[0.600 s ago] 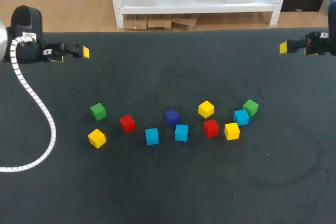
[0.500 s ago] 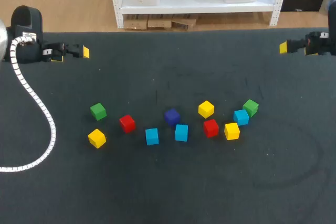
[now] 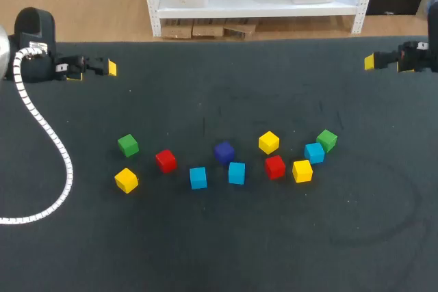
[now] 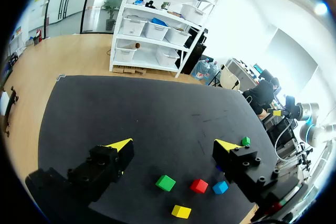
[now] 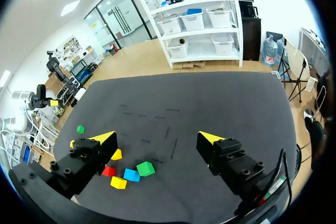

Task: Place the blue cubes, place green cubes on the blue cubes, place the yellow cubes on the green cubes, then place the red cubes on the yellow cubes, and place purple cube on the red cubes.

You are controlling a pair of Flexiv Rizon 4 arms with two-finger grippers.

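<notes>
Stacking not begun; the blue-cube step is not yet started. Left fingers at ten o'clock and right fingers at two o'clock are both spread and empty. Blue cubes lie loose at six o'clock of the surface centre. Next move: reach down, straddle one, clamp.

Matte black, blocky fingers on the left pincer and right pincer, each capped with a bright yellow wedge tip; round screw recesses dotting the housings; white ribbed hose trailing from the rounded black left arm
</notes>
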